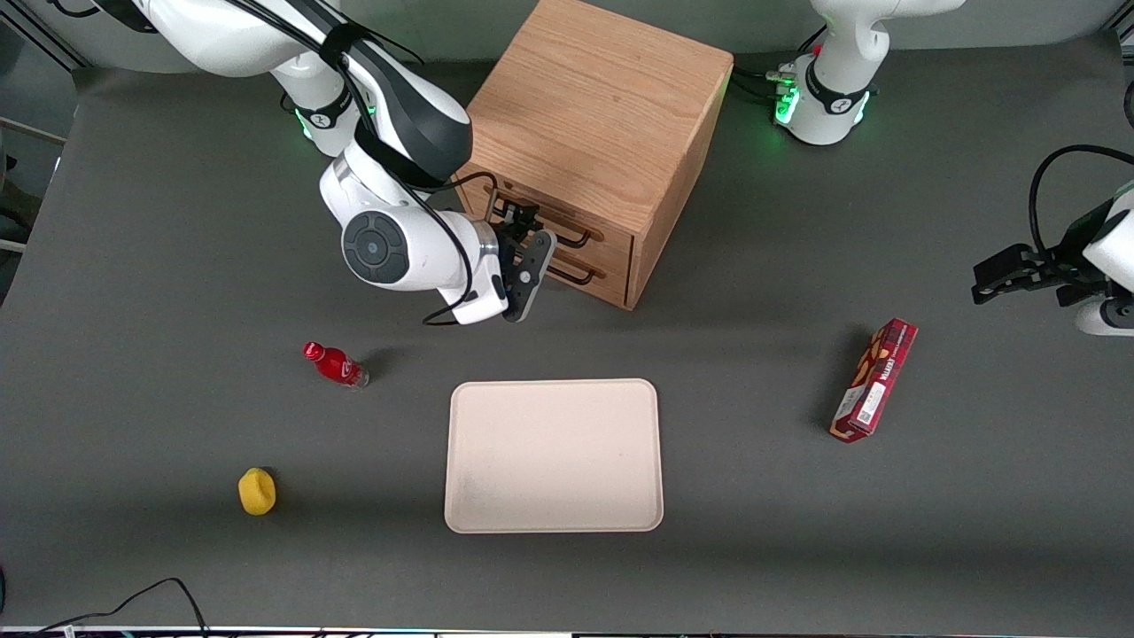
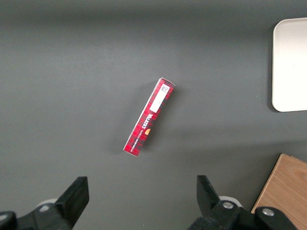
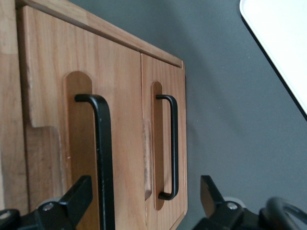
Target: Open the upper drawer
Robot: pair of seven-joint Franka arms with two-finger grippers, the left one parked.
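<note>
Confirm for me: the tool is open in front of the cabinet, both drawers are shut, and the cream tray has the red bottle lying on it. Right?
Not quite. The red bottle lies on the bare table beside the tray, toward the working arm's end, as the front view shows. The rest holds: the tool is open in front of the cabinet, and the upper drawer and lower drawer are shut.

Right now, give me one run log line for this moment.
task: open upper drawer | drawer: shut | gripper: in front of cabinet, fingers open, handle not gripped
</note>
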